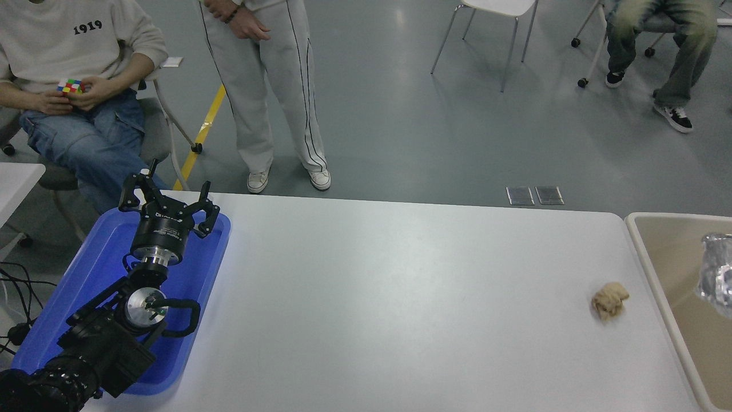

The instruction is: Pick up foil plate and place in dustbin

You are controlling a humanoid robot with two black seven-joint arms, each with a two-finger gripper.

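Parked at seven o'clock over a blue rectangular plastic tray [86, 286]: the black left arm, its black left gripper [170, 201] pointing toward the far edge, fingers spread wide apart and clamped on nothing. Right arm and right gripper nowhere in frame.

Spread across the middle: a white, flat table [400, 309] with rounded far corners. Near its right edge, at four o'clock: a small crumpled tan paper wad [609, 300], lying alone, well apart from the blue tray and just short of the bin's rim.

Off the table's right side, at three to four o'clock: the large rectangular beige dustbin [649, 252] with a pale cream rounded rim, cut off by the frame's right edge. Seen against that bin's interior, at the frame's right edge at three o'clock: the shiny, crinkled silver foil plate [717, 273], only a small part showing, tilted rather than lying flat. Impossible to tell whether it touches the bin's floor or wall.

Beyond the far edge, on grey floor: at eleven o'clock a seated person in blue jeans and a pale sweatshirt holding a multicoloured puzzle cube [71, 87]; at twelve o'clock a standing person in light grey striped trousers; at one o'clock a white chair on metal legs [492, 23]; at two o'clock another seated person's legs.
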